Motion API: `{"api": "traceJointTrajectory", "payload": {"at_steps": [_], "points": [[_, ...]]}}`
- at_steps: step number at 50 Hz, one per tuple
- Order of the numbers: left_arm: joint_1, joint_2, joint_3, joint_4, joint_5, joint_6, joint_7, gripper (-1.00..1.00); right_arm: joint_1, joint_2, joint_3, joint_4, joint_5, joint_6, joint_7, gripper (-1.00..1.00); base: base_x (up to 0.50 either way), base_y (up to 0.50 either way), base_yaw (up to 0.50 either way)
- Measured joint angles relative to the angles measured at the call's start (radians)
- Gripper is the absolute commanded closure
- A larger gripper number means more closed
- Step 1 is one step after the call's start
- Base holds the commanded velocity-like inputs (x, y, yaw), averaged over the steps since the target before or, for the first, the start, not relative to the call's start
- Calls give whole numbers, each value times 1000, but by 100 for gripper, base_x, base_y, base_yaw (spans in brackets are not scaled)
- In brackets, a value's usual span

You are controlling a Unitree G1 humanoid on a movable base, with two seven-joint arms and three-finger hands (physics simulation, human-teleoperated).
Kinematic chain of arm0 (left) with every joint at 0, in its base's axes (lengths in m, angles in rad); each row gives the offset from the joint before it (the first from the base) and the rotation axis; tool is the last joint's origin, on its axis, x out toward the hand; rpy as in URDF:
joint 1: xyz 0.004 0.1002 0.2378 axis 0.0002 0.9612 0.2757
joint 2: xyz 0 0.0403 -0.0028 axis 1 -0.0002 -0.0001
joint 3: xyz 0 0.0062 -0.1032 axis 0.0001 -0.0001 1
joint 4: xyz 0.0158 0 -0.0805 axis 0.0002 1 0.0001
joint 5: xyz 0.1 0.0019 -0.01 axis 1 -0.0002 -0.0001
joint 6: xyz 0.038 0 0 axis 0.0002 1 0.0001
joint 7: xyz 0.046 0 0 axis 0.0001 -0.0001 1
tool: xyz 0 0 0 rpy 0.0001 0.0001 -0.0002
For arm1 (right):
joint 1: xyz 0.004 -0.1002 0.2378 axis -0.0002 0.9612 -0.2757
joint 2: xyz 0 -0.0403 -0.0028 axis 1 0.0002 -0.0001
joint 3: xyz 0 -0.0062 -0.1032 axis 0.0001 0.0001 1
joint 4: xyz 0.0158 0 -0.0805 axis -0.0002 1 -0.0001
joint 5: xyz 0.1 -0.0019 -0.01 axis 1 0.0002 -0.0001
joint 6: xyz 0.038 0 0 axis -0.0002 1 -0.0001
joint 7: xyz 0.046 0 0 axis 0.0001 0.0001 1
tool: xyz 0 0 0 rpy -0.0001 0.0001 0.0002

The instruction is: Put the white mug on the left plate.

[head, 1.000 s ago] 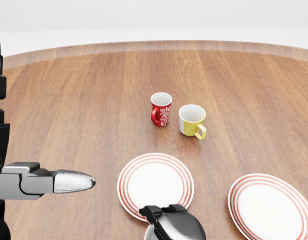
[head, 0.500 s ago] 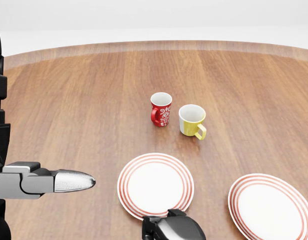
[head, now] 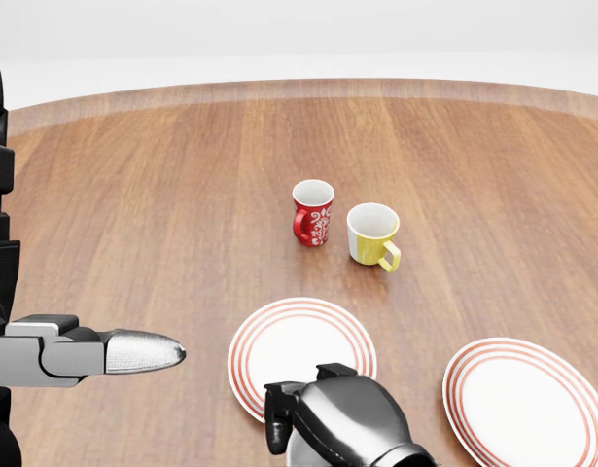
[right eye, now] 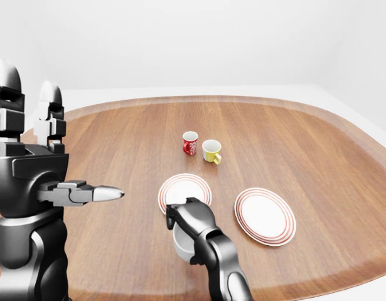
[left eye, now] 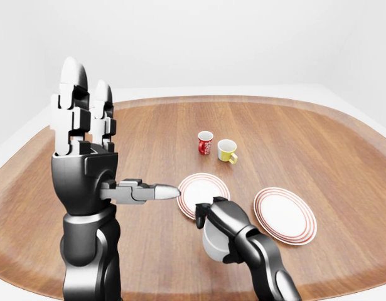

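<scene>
My right robot hand (left eye: 221,216) is wrapped over the white mug (left eye: 213,241), fingers closed around its upper body, and holds it just at the near rim of the left plate (left eye: 202,191), at the bottom of the left-eye view. In that view the mug hangs below the hand, its rounded white base showing; whether it is clear of the table (left eye: 155,135) I cannot tell. In the head view the hand hides the mug almost completely.

My left robot hand (left eye: 86,135) stands raised at the left of the view, fingers upright and spread, thumb pointing toward the plates, holding nothing.

The step in hand, as I judge it, is the carry onto the plate. To do it well:

1. Move the mug up-view until its base is over the plate's white centre, inside the red rings.
2. Keep the mug upright, and keep the base above the plate rim until it has passed over it.
3. Lower it until the base seats flat, then open the fingers.

The right plate (left eye: 285,215) lies beside the target and is not to be used. The red patterned mug (left eye: 205,142) and the yellow mug (left eye: 227,150) stand well beyond the plate, clear of the path.
</scene>
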Motion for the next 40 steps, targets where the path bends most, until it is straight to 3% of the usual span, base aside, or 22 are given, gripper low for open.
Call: {"api": "traceJointTrajectory", "payload": {"at_steps": [24,40], "points": [[-2,0,0,-2,0,0,0,-98,-225,55,-108,84,-23,0,135,100,0,0,0],[-3,0,0,-1,0,0,0,-98,-404,66,-172,282,-1,0,90,100,0,0,0]]}}
